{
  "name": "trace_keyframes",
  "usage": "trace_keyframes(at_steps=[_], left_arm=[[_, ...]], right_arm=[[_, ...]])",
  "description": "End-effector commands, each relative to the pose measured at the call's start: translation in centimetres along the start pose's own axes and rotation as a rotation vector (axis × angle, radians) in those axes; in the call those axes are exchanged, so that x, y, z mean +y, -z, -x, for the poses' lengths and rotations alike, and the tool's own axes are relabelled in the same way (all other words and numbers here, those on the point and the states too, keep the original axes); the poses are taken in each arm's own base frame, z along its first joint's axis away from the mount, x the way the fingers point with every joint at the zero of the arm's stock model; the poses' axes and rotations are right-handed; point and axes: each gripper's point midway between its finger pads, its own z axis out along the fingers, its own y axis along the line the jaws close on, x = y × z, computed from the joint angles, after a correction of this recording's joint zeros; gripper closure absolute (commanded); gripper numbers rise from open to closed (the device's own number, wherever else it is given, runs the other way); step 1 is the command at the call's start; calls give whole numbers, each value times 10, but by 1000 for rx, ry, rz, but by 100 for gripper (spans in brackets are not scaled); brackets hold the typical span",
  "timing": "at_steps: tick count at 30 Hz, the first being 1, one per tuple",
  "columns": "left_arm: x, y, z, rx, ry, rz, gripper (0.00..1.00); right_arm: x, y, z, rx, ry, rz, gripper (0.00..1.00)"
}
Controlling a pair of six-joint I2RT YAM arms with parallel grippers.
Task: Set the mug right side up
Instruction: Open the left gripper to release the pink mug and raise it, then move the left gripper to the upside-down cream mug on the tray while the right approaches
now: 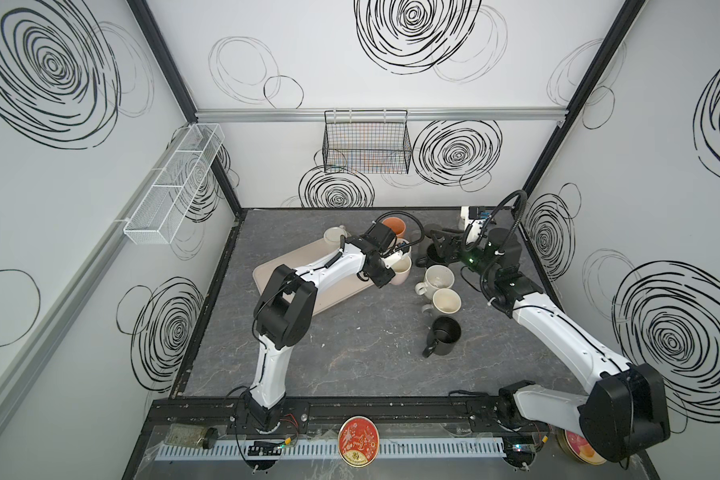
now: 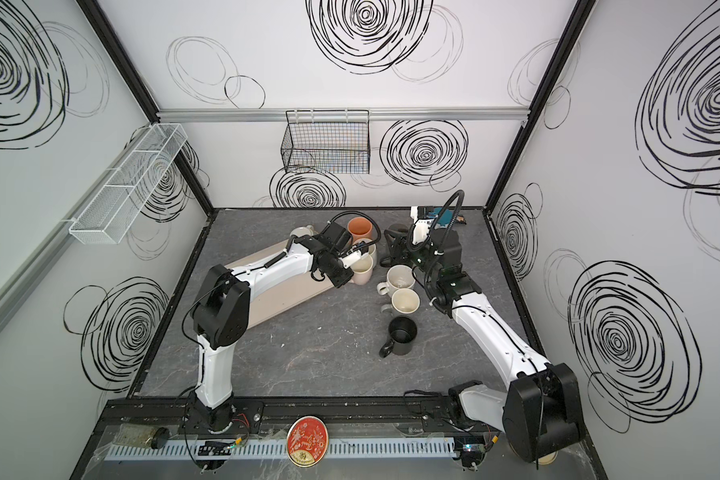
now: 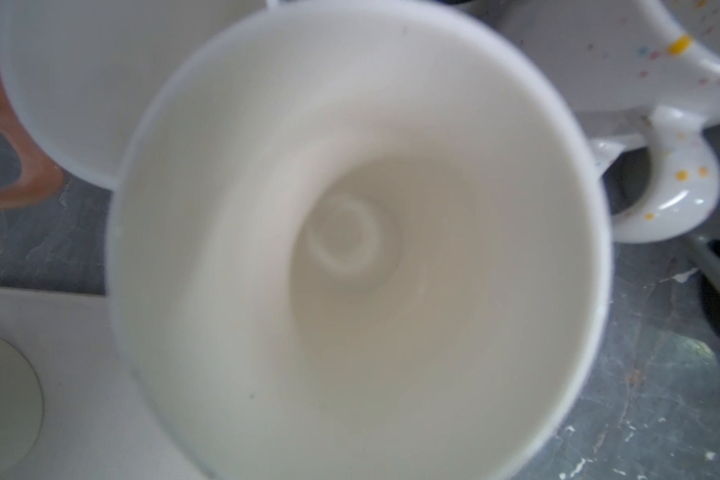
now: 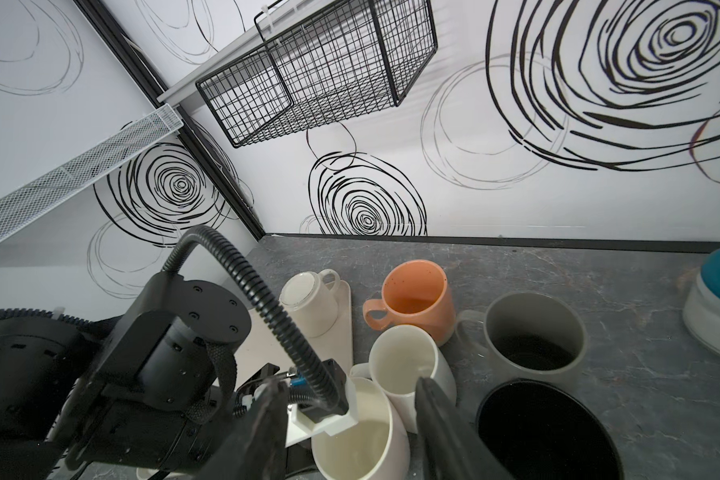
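A cream mug (image 1: 403, 272) (image 2: 363, 272) stands mouth-up at the right end of the beige tray (image 1: 341, 296). Its empty inside (image 3: 350, 249) fills the left wrist view. My left gripper (image 1: 395, 262) (image 4: 329, 411) is shut on its handle, no finger inside. Whether the mug rests on the surface I cannot tell. Another pale mug (image 1: 334, 237) (image 4: 308, 305) sits upside down at the tray's far corner. My right gripper (image 1: 438, 243) (image 4: 350, 419) hovers open above a black mug (image 4: 545, 432), holding nothing.
Upright mugs crowd the held one: white (image 4: 408, 365), orange (image 1: 393, 226) (image 4: 416, 299) and grey (image 4: 533, 332). To the right stand a speckled mug (image 1: 438, 277), a cream mug (image 1: 446, 300) and a black mug (image 1: 446, 334). A wire basket (image 1: 366, 143) hangs on the back wall.
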Motion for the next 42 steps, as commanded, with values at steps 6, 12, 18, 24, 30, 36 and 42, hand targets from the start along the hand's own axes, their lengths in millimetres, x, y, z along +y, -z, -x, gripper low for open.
trace_keyframes(at_steps=[6,12,18,24,30,36,42], left_arm=[[5,1,26,-66,-27,43,91],[5,1,26,-56,-28,59,64],[4,15,29,-63,-24,66,52],[9,51,40,-130,1,67,47],[28,95,41,-227,61,78,42],[102,138,24,-385,292,178,39],[203,150,-16,-531,651,264,37]], right_arm=[[-3,-2,-1,1,6,3,47],[-3,-4,-2,9,5,2,47],[-2,-4,1,10,5,3,47],[2,-9,1,21,-7,28,48],[12,-27,-8,63,-25,62,48],[34,-55,-26,130,-19,104,48],[72,-93,-56,227,3,174,48]])
